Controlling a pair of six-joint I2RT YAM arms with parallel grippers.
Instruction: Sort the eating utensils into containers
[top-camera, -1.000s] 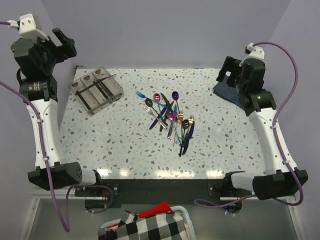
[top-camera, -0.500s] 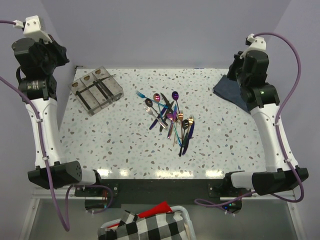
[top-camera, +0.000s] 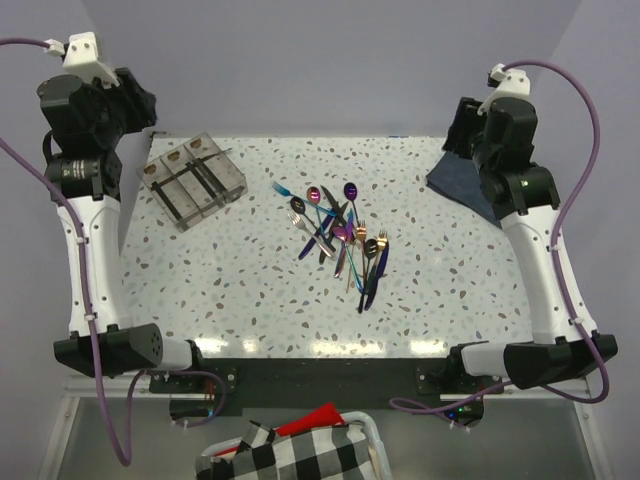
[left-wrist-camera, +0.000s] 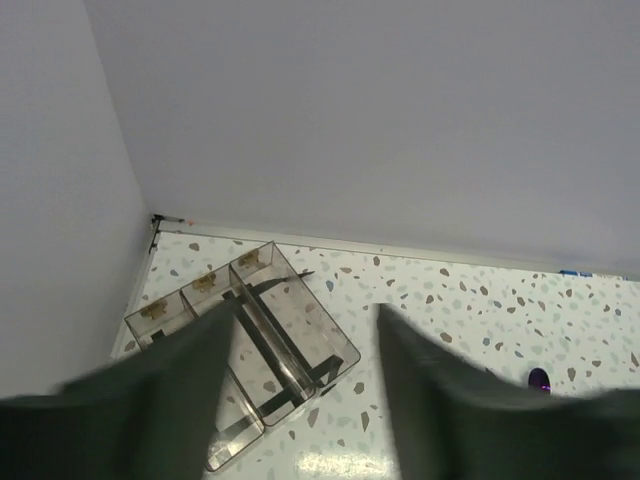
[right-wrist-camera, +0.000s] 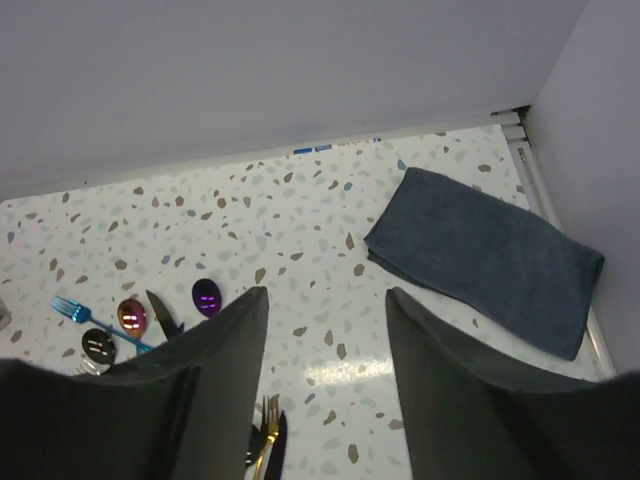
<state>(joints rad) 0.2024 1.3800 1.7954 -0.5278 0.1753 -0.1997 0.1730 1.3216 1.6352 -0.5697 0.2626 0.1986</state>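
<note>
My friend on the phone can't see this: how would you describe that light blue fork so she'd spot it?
On the speckled table, find the heap of coloured cutlery near the middle. The blue fork lies at the heap's far left edge, on the side of the clear box. Its pale blue tines stick out toward that box, free of the tangle.

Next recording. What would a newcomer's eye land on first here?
A tangled heap of shiny utensils, purple, blue, black and gold, lies in the middle of the speckled table. A clear three-compartment box sits at the far left and a folded dark blue cloth at the far right. The left gripper and right gripper hang high above, both open and holding nothing.
</note>
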